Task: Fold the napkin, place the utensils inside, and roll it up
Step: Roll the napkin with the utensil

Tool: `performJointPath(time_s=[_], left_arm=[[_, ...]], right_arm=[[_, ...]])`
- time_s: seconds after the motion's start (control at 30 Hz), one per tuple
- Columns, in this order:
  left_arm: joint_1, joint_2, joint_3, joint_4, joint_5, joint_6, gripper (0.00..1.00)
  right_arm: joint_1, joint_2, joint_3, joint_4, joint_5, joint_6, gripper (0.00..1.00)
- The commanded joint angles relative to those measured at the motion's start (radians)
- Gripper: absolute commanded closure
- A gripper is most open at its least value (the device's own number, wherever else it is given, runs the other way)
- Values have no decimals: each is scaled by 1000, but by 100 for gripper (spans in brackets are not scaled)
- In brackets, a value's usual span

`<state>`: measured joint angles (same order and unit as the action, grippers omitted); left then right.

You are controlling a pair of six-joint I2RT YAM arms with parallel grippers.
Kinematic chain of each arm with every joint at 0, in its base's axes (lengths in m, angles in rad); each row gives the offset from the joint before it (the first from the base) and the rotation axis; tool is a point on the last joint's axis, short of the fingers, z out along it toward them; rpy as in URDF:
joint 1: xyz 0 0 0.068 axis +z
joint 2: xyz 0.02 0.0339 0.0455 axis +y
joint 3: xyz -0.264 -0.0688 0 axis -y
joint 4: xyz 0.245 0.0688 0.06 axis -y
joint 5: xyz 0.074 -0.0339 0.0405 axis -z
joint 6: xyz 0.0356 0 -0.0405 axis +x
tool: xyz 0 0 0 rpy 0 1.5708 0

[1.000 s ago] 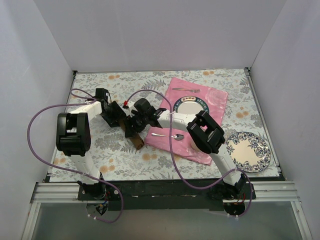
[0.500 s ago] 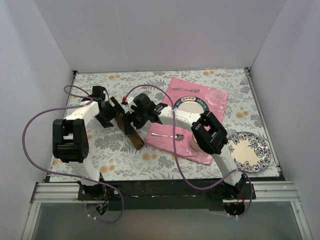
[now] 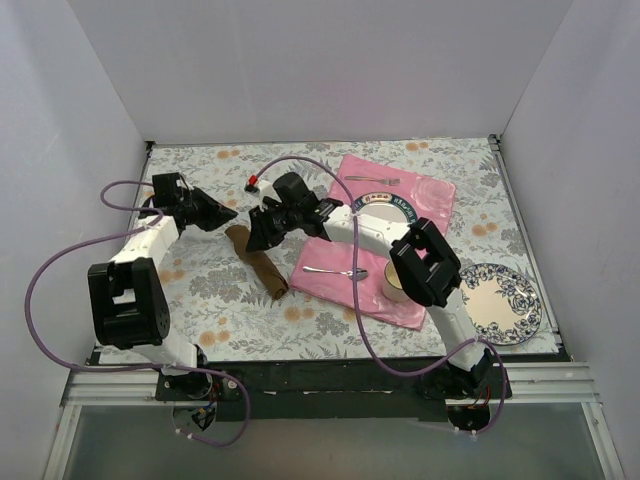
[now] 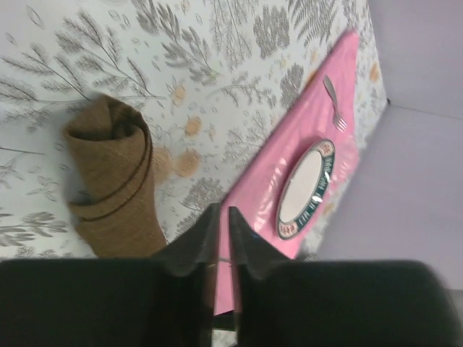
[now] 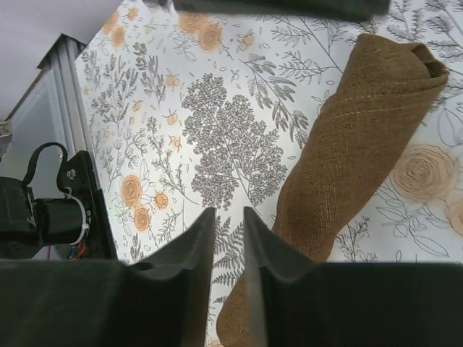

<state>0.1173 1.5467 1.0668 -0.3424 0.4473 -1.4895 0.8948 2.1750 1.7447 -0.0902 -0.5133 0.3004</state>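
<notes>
Overhead and wrist views of the floral-patterned bench (image 3: 200,290). The napkin (image 3: 258,262), a dark brown cloth, lies rolled into a short tube on the bare bench, running diagonally from its far end near the two claws to its near end beside the near-left corner of the pink mat (image 3: 425,190). The left wrist view looks into the tube's open far end, where the layers coil around a dark hollow; whether anything lies inside cannot be told. The left claw (image 4: 224,211) is held over the bench to the left of the roll's far end, apart from the cloth, its fingers clenched to a thin slit with nothing between them. The right claw (image 5: 228,213) is just beside the same end on the right, not touching the cloth. Its fingers are drawn close, with only a narrow strip of bench showing between them, and they grasp nothing. Of the utensils, the fork (image 3: 372,180) lies flat on the pink mat along its far edge, well apart from the roll. The spoon (image 3: 338,271) lies on the mat toward its near-left edge, just right of the roll. Two containers are in view. A white plate (image 3: 385,214) with a dark patterned rim sits on the pink mat between fork and spoon, showing a bare white face. A blue floral plate (image 3: 497,303) sits directly on the bench at the near right, beside the mat. A pale round object (image 3: 393,283) on the mat is partly hidden behind the right arm and cannot be identified.
</notes>
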Motion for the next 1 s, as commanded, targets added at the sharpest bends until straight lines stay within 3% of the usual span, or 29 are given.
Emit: performJointPath(time_s=[0.0, 0.13, 0.57, 0.97], left_arm=[[-4, 39, -90, 218, 240, -86, 98], [-5, 76, -140, 256, 261, -77, 100], [-5, 229, -211, 321, 156, -17, 100], [-4, 158, -100, 204, 125, 60, 100]], right_arm=[[-8, 74, 19, 79, -119, 74, 76], [-14, 94, -22, 157, -148, 95, 83], [-39, 85, -208, 245, -159, 123, 88], [-37, 22, -110, 178, -177, 109, 89]])
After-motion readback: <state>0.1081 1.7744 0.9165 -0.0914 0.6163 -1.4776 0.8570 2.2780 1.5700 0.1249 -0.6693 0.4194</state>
